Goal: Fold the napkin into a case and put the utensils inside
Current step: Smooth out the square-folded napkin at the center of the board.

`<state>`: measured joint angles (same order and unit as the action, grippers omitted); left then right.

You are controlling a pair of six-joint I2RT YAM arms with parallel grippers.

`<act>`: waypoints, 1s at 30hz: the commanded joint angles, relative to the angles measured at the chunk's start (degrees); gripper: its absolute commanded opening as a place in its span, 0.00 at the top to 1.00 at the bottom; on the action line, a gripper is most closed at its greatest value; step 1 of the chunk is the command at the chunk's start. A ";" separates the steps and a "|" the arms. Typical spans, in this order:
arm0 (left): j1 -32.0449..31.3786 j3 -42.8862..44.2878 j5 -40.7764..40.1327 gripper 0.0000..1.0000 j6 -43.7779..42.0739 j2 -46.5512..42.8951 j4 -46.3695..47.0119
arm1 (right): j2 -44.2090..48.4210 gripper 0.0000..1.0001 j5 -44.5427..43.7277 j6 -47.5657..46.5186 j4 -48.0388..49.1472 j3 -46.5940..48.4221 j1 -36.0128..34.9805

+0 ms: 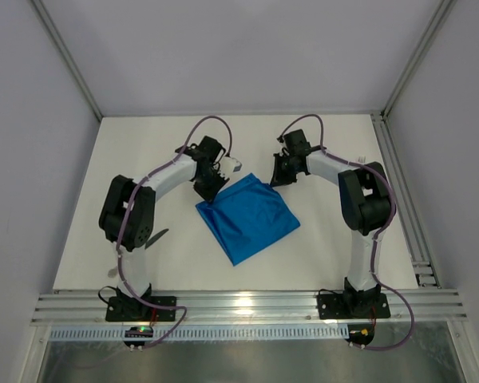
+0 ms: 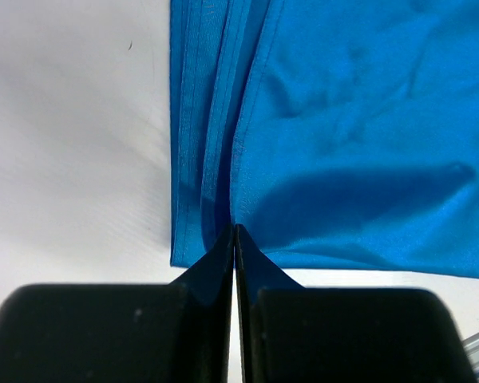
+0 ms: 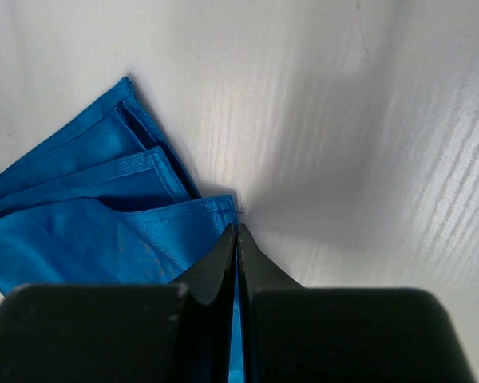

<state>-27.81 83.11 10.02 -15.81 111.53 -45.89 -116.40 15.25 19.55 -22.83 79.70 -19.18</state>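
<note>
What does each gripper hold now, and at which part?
Both hold the napkin: the left gripper pinches its layered edge near a corner, the right gripper pinches a top-layer corner.

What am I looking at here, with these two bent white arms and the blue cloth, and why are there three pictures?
These are two robot arms bolted to the near edge of a white table. The wide picture comes from a camera fixed above and behind them. The other two come from small cameras on each arm's wrist, so the black shapes at the bottom of those are that arm's own two fingers.

On the table lies a blue napkin, already folded into layers. The left gripper is shut on one corner of it, and the right gripper is shut on another corner at its far end. Both pinch the cloth's edge between closed fingers.

The job is to fold the napkin into a pouch for cutlery. I cannot make out any cutlery for certain in these pictures.
</note>
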 commanded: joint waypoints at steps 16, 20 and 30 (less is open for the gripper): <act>5.31 -8.05 -0.09 0.97 -3.70 -7.46 1.41 | -2.42 0.96 5.58 -1.36 4.55 6.78 -2.97; 5.58 -9.10 0.43 0.96 -4.49 -8.16 1.94 | -4.71 0.85 5.42 -1.71 2.79 9.85 -3.41; 5.66 -9.72 0.00 0.96 -4.40 -7.90 2.38 | -10.15 0.57 -0.91 -2.32 0.43 21.79 -6.31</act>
<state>-22.22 73.71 9.17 -19.77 104.73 -45.10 -123.44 17.10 18.20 -21.30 96.25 -23.88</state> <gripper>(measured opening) 0.041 0.426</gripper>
